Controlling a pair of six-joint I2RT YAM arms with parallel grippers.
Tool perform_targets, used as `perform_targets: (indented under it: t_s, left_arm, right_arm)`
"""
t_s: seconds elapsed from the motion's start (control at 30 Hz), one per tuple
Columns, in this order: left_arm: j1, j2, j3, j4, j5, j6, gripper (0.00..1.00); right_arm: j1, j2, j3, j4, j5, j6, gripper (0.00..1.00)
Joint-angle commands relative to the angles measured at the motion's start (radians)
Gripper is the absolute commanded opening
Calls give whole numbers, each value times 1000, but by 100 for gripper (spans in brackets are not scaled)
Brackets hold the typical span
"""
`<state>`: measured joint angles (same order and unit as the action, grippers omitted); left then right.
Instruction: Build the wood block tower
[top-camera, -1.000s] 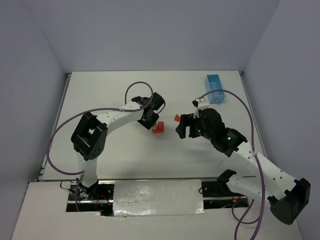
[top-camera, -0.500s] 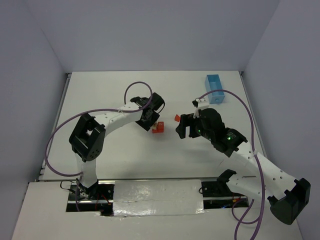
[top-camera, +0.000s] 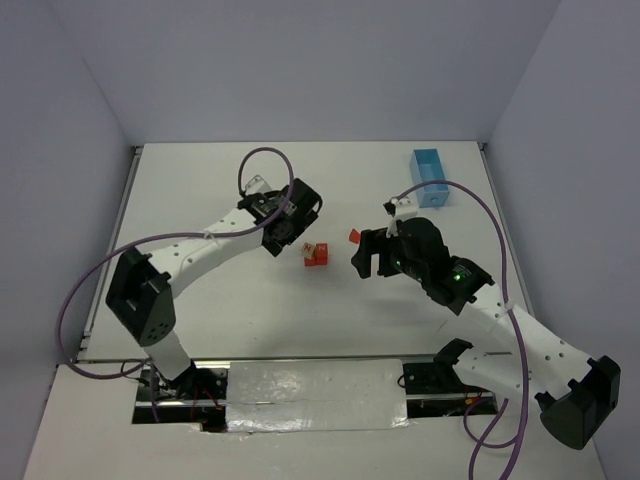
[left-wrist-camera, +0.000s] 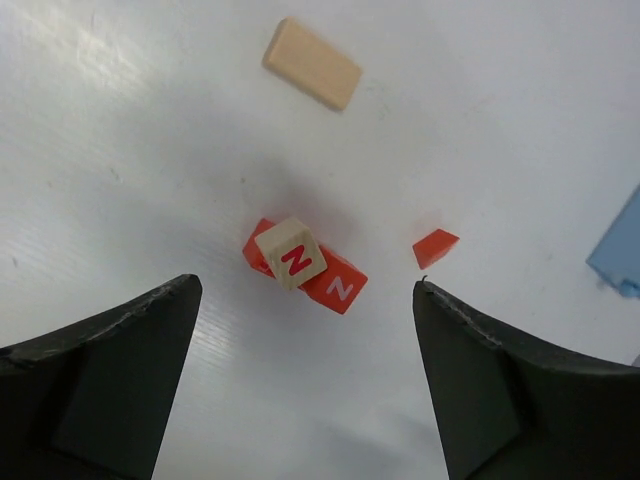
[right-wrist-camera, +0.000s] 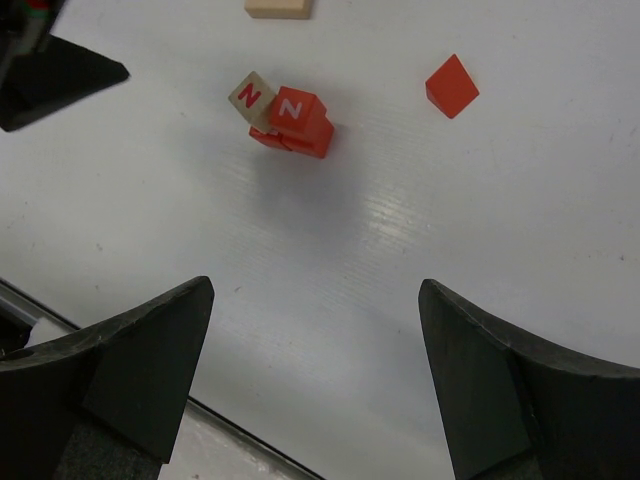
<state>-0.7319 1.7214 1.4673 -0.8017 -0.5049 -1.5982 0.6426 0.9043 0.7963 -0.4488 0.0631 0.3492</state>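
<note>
The wood block tower is a small pile: a tan cube with a red letter (left-wrist-camera: 290, 253) rests tilted on red cubes (left-wrist-camera: 340, 287), also seen from above (top-camera: 316, 253) and in the right wrist view (right-wrist-camera: 297, 110). A red roof-shaped block (left-wrist-camera: 436, 247) lies apart on the table (top-camera: 354, 236) (right-wrist-camera: 452, 85). A flat tan block (left-wrist-camera: 312, 63) lies beyond the pile (right-wrist-camera: 279, 8). My left gripper (left-wrist-camera: 305, 300) (top-camera: 290, 238) hovers open up and left of the pile, holding nothing. To the pile's right, my right gripper (right-wrist-camera: 315, 288) (top-camera: 360, 255) is open and empty.
A light-blue tray (top-camera: 430, 178) stands at the back right; its corner shows in the left wrist view (left-wrist-camera: 620, 250). Purple cables loop over both arms. One finger of the left gripper (right-wrist-camera: 50, 75) shows at the right wrist view's top left.
My left gripper has opened and drawn back up and to the left, leaving the tan cube on the red cubes. Its elbow swung left. The right arm has not moved.
</note>
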Motion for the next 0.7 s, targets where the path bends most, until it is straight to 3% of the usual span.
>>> perform_targets:
  t_s: [0.0,0.07,0.13,0.17,0.2,0.37,0.67]
  left_arm:
    - [-4,-92,-57,121,-112,325,100]
    - [-4,-92,-111,237,-144,548,95]
    - [5,-71,-134,260,-171,651,58]
    - [9,-65,-140,247,-217,708,10]
    - [18,-54,-159,260,-233,748,0]
    - [49,-2,-182,417,-138,1001,0]
    - [98,141,-68,387,87,1116,0]
  right_arm:
    - [0,-22,3,47,-5,-9,91]
    - [0,-30,0,47,-5,-7,91]
    - [2,-36,0,48,-2,-7,91]
    - [3,-39,-2,48,0,-7,91]
    - [3,-38,0,47,1,-7,91]
    - [2,-27,3,45,7,-12,91]
    - [2,-7,4,48,-3,-19,91]
